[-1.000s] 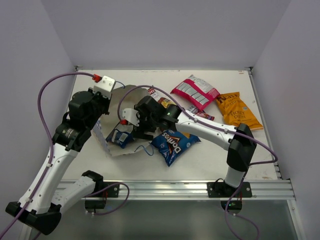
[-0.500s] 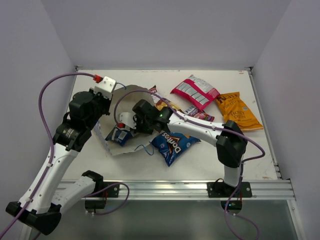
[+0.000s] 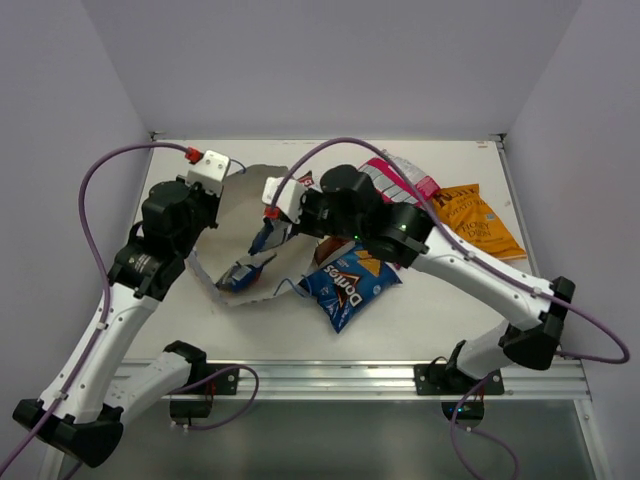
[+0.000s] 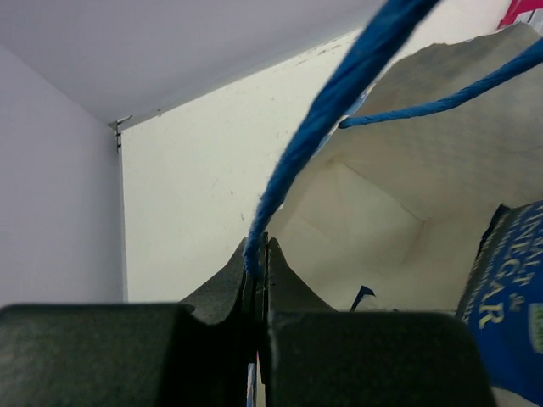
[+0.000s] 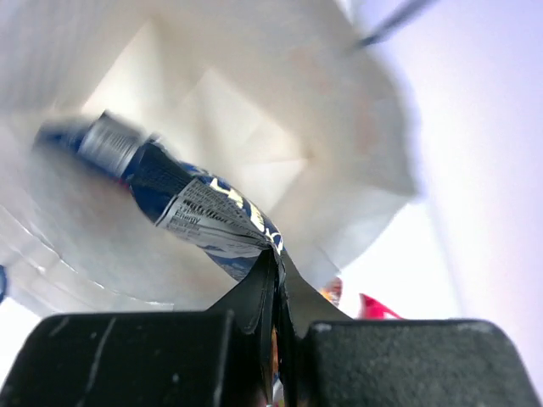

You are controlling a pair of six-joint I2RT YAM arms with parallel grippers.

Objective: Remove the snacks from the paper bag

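The cream paper bag (image 3: 232, 205) lies open on its side at the left of the table. My left gripper (image 4: 257, 254) is shut on the bag's blue string handle (image 4: 339, 93) and holds the mouth up. My right gripper (image 5: 276, 254) is shut on the edge of a dark blue snack packet (image 5: 204, 216), which hangs at the bag's mouth (image 3: 264, 237). A small blue-white packet (image 3: 238, 275) lies inside the bag. The blue Doritos (image 3: 345, 285), a pink-white striped packet (image 3: 405, 178) and an orange-yellow chips packet (image 3: 475, 220) lie outside on the table.
The right arm (image 3: 470, 270) arches over the Doritos and the middle of the table. The table's back edge and walls stand close behind the bag. A loose blue string (image 3: 292, 297) trails from the bag's front.
My right gripper closed on the dark blue packet inside the bag and lifted it up and back toward the mouth. The right arm's elbow swung out to the right. The left arm stayed put.
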